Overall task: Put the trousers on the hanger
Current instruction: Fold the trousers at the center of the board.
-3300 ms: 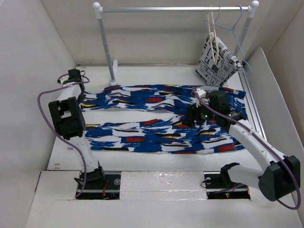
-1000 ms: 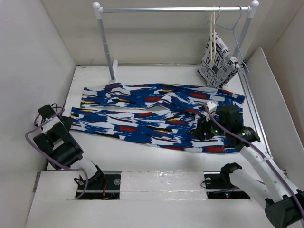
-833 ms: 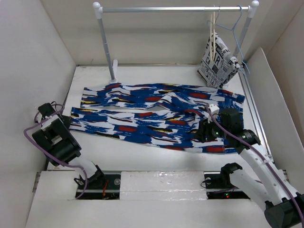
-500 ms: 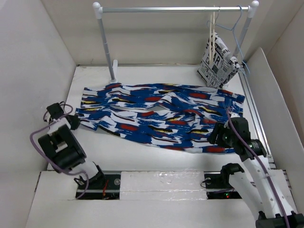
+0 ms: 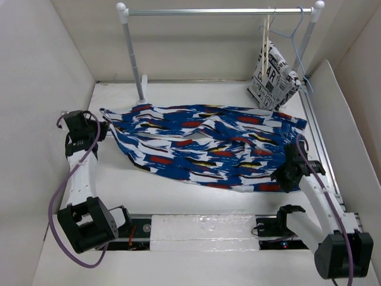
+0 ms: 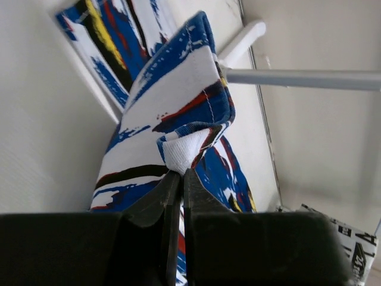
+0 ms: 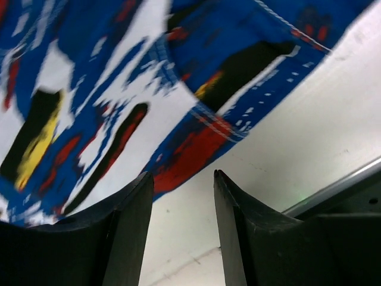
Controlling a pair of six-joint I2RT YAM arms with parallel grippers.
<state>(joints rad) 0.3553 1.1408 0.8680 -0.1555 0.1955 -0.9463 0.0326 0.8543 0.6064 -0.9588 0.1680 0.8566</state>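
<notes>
The blue-and-white printed trousers (image 5: 202, 149) lie across the middle of the table, legs to the left and waist to the right. My left gripper (image 5: 105, 129) is shut on the near leg's end at the trousers' left end. In the left wrist view the black fingers (image 6: 161, 202) pinch a white fold of the trousers (image 6: 178, 101). My right gripper (image 5: 284, 176) is open and empty beside the waist edge. In the right wrist view the gripper (image 7: 181, 174) is over bare table next to the trousers' hem (image 7: 119, 89). The beige hanger (image 5: 265, 42) hangs at the rail's right end.
A white clothes rail (image 5: 214, 11) stands at the back, its left post (image 5: 134, 59) near the trouser legs. A light blue wire hanger (image 5: 293, 34) and newsprint-lettered cloth (image 5: 272, 74) hang beside the beige hanger. White walls close in both sides; a metal strip (image 7: 333, 190) runs along the right.
My left gripper has carried the near leg's end away from the near left, up and back towards the rail post, pulling the near leg inward. My right gripper has shifted right to the waist edge.
</notes>
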